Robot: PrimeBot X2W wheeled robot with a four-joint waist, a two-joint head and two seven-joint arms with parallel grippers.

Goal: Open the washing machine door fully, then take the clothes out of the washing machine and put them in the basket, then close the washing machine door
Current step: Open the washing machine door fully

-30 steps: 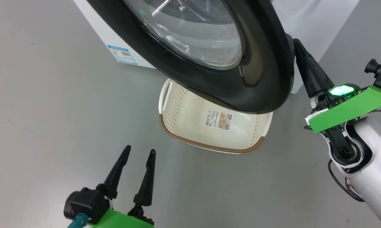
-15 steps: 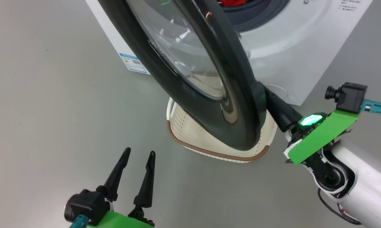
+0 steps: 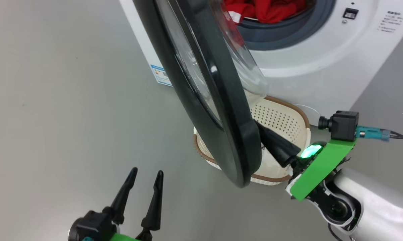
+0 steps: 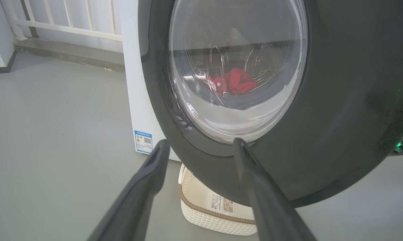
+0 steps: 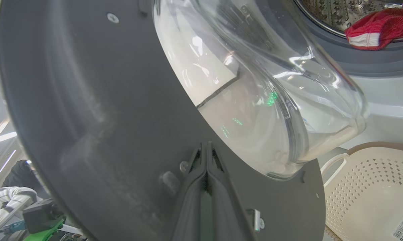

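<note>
The washing machine (image 3: 322,63) stands at the upper right. Its door (image 3: 218,107) hangs swung out, almost edge-on, with the glass bowl (image 5: 271,100) facing the drum. Red clothes (image 3: 261,10) lie in the drum; the wrist views also show the clothes (image 5: 375,30) (image 4: 233,82), from the left wrist through the door glass. The cream basket (image 3: 288,117) sits on the floor below the door. My right gripper (image 3: 266,135) is shut, its tips (image 5: 206,145) against the door's inner face (image 5: 87,100). My left gripper (image 3: 144,175) hangs open and empty, in front of the door's outer face (image 4: 338,100).
Bare grey floor (image 3: 54,100) spreads to the left of the machine. A blue sticker (image 4: 143,142) marks the machine's front panel. White railings (image 4: 64,20) line the far wall. The basket (image 5: 365,187) is close to my right gripper's right side.
The door has swung wider open, from face-on to nearly edge-on, uncovering the drum and red clothes. My right gripper went with it, behind the rim. The head view shifted. The left gripper moved a little.
</note>
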